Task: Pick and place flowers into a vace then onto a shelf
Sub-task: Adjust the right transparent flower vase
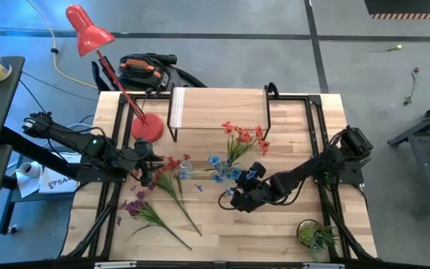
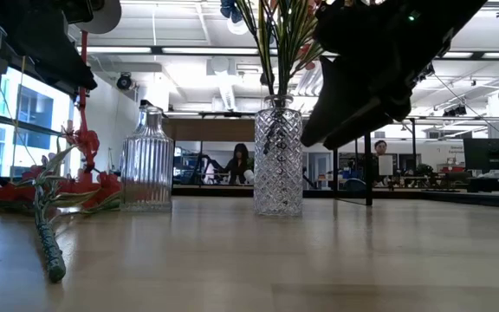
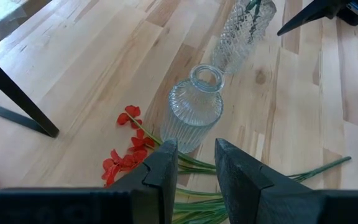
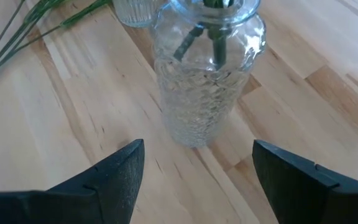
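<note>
table (image 1: 275,224): pale wood planks | room: glazed office | left fingers (image 3: 166,168): apart, empty | right fingers (image 4: 126,171): released

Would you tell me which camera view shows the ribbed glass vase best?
The left wrist view: the ribbed vase shows whole and empty, from mouth to base. The low view gives its side profile, the right wrist view only its base, the high view a small rim.
</note>
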Motion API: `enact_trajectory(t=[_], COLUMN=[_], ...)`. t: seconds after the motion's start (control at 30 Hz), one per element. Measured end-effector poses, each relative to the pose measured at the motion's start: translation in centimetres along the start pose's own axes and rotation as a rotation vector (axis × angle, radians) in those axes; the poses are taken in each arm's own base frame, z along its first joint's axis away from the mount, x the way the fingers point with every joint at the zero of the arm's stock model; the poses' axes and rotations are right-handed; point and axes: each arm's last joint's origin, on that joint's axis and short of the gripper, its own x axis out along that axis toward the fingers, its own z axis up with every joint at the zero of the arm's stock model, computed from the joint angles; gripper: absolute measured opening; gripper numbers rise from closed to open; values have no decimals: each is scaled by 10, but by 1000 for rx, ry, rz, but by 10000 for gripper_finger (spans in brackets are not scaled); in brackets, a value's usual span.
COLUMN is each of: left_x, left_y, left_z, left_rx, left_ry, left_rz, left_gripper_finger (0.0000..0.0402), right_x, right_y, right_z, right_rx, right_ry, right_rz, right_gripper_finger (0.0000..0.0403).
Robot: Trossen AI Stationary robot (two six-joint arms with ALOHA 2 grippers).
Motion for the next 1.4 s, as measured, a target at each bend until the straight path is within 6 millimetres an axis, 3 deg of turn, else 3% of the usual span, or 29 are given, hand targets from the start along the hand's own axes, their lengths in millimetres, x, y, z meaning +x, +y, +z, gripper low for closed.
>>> enact_trajectory(t=[0.43,0.67,1.03,1.23,1.4], left_x=[0,0,0,0,0], left_y=[0,0,-1,0,1], left_z=[0,0,-1,-2,-2], left_rx=[26,26,-2,19,73], left_ry=[-4,-3,19,30,28], left_rz=[5,2,-26,-14,-7], left_gripper_finger=[140,140,140,140,140], right_x=[0,0,0,1,1], right_y=[1,8,9,6,3], right_z=[-1,5,5,7,5], right_rx=[-4,135,-20,134,117], right_ry=[25,1,18,-37,-41], right_rz=[26,112,136,74,31], right_gripper_finger=[289,281,275,270,267])
